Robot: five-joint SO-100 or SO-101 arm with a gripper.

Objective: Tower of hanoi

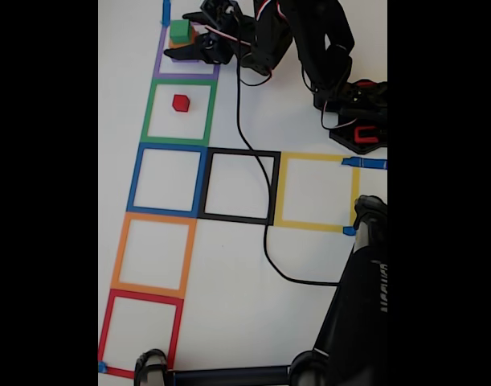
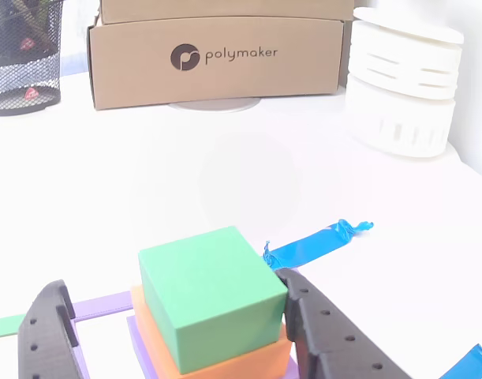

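Your fingers point(image 2: 319, 332) stand wide either side of the green cube point(image 2: 209, 292), which sits on the orange cube point(image 2: 225, 365); red cube point(image 1: 181, 103) lies apart.

Bright, even light washes the white table point(image 1: 309, 104) almost featureless, shadows stay faint, and the fixed view looks soft and grainy.
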